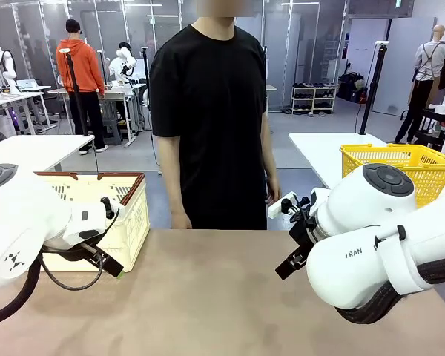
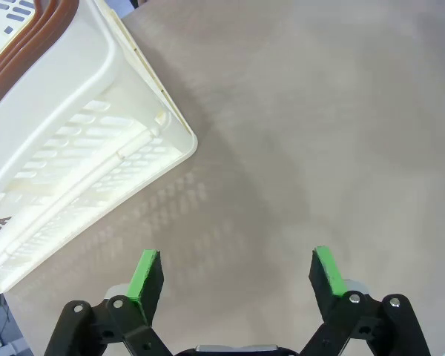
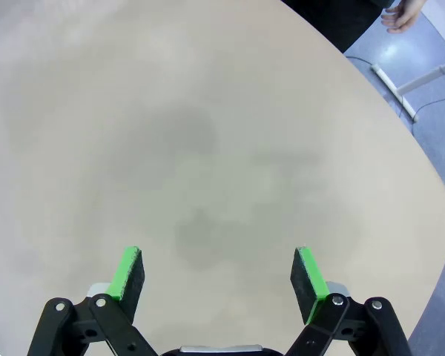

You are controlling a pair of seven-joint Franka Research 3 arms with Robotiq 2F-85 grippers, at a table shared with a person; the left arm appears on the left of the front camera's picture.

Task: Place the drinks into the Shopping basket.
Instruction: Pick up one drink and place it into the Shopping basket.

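My left gripper (image 2: 236, 268) and right gripper (image 3: 218, 268) both hang spread wide, holding nothing, above the tabletop (image 3: 208, 133); Shopping basket (image 2: 89, 126) beside the left.

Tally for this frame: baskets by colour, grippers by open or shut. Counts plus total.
Cream-white basket: 1
Yellow mesh basket: 1
Open grippers: 2 (left gripper, right gripper)
Shut grippers: 0
Total: 4
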